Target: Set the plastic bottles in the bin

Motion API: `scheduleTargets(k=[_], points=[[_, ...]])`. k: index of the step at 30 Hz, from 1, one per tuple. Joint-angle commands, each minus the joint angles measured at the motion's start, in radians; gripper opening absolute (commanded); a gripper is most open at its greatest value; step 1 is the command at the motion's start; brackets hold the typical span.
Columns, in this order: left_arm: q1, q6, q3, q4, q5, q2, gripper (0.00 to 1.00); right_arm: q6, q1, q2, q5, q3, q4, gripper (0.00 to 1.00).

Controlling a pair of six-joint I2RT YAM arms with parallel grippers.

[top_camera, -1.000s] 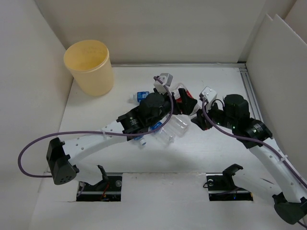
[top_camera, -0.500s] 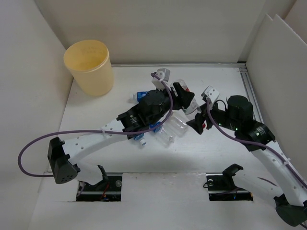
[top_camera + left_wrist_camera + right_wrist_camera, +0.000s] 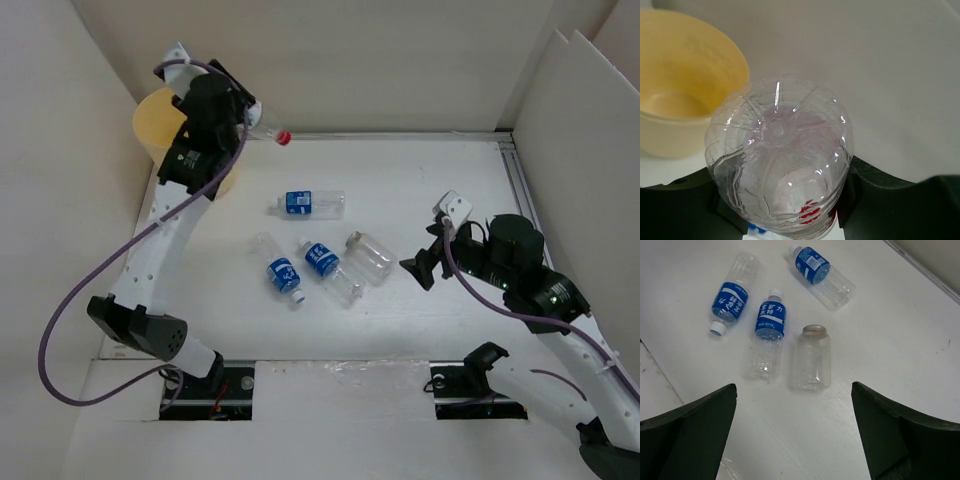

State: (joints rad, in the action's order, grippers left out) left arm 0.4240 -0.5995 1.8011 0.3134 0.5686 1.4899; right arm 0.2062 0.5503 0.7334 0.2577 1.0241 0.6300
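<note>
Bin [image 3: 150, 128]: pale yellow, far left corner of the tabletop [image 3: 450, 180], partly behind the left arm. Left fingers [image 3: 680, 212]: raised, clamped on either side of the red-capped bottle [image 3: 262, 127], which is held clear of the tabletop just right of the bin's rim, cap pointing right. First blue-label bottle [image 3: 277, 268]: lying down, white cap toward the near edge. Second blue-label bottle [image 3: 311, 203]: lying crosswise farther back, apart from the rest. Third blue-label bottle [image 3: 328, 268]: lying just right of the first. Unlabelled bottle [image 3: 369, 257]: on its side, uncapped, close beside the third with a narrow gap. Right fingers [image 3: 687, 432]: spread wide apart, holding nothing, above the tabletop to the right of the unlabelled bottle.
</note>
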Motion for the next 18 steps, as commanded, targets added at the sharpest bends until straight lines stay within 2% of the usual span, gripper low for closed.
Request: scheduleTargets(k=[1,3,7,8,9,12,18], points=[[-0.104,0.072,0.133,0.02,-0.018,0.038,0.0,0.022,0.007,-0.008,0.011,-0.025,0.002,1.0],[-0.16,0.084,0.17,0.01,-0.018,0.061,0.0,0.022,0.007,-0.008,0.06,-0.064,-0.021,1.0],[-0.261,0.063,0.218,-0.013,0.071,0.096,0.0,0.013,0.007,-0.028,0.103,-0.137,-0.056,1.0],[-0.261,0.063,0.218,-0.042,0.108,0.107,0.0,0.025,0.007,-0.028,0.103,-0.137,-0.056,1.0],[-0.261,0.078,0.218,-0.068,0.213,0.107,0.0,0.025,0.007,-0.028,0.103,-0.148,-0.056,1.0],[-0.286,0.168,0.193,-0.167,0.325,0.16,0.0,0.055,0.007,-0.017,0.094,-0.148,-0.046,1.0],[-0.332,0.24,0.311,-0.209,0.312,0.311,0.0,0.085,0.007,0.023,0.129,-0.148,-0.064,1.0]])
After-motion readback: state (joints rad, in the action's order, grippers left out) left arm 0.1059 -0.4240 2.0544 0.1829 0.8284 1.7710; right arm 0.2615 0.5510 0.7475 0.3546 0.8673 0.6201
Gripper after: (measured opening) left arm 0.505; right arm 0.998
